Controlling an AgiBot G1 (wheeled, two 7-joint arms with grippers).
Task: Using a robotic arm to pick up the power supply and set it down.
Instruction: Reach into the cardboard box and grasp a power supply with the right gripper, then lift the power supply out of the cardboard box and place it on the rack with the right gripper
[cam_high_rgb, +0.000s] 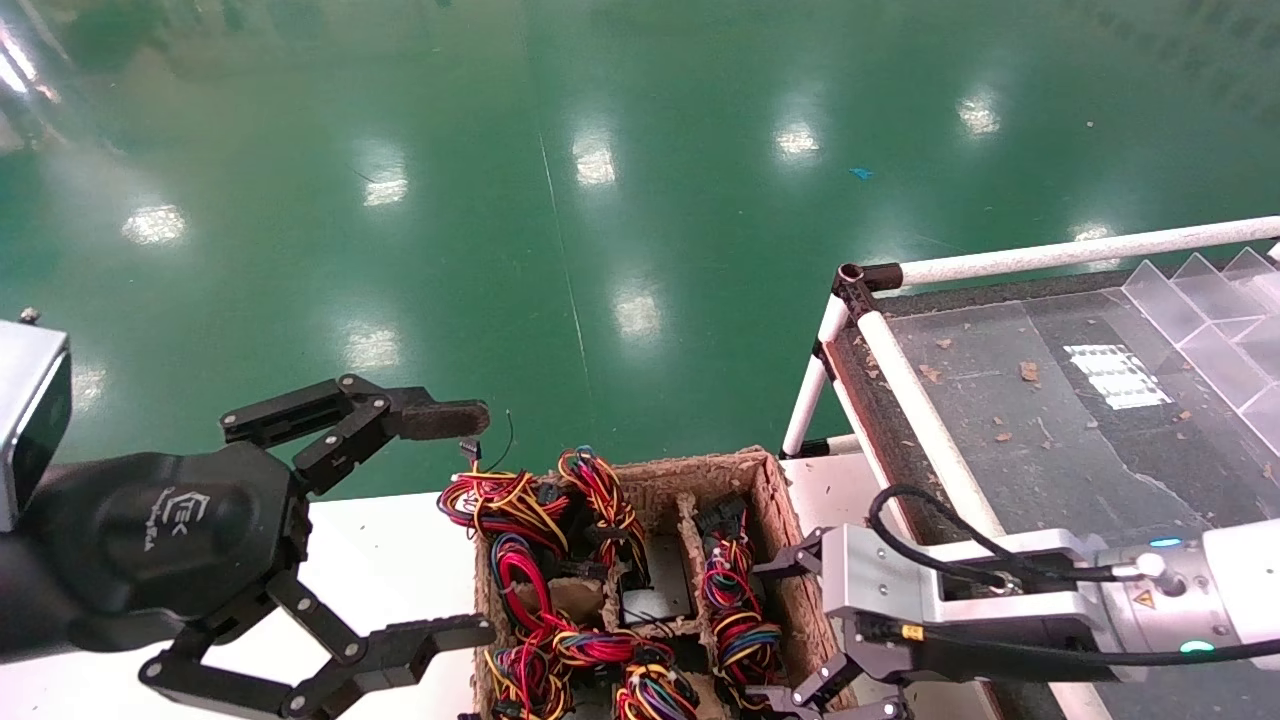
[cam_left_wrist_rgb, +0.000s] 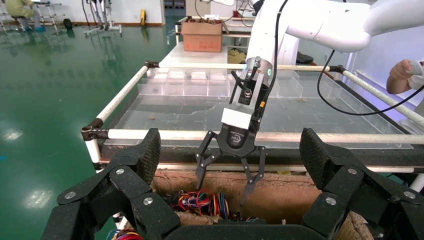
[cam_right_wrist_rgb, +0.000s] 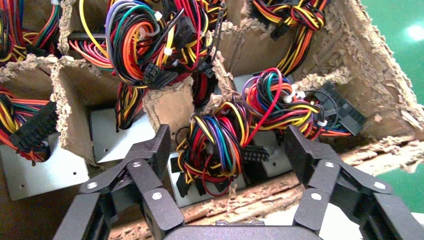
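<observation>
A pulp cardboard box (cam_high_rgb: 770, 500) with dividers holds several power supplies with coloured wire bundles. My right gripper (cam_high_rgb: 765, 632) hangs open over the box's right-hand column. In the right wrist view its fingers (cam_right_wrist_rgb: 160, 147) straddle one power supply (cam_right_wrist_rgb: 210, 187), which shows a grey metal top and a red, yellow, black and blue bundle. They stand just above it without touching. The left wrist view shows the right gripper (cam_left_wrist_rgb: 222, 192) dipping past the box's far wall (cam_left_wrist_rgb: 280, 192). My left gripper (cam_high_rgb: 480, 525) is open and empty, left of the box.
The box rests on a white table (cam_high_rgb: 380, 540). To the right is a white-pipe rack (cam_high_rgb: 1050, 255) with a dark deck and clear plastic bins (cam_high_rgb: 1200, 300). Green floor lies beyond. A person's hand (cam_left_wrist_rgb: 402, 75) shows at the rack's far side.
</observation>
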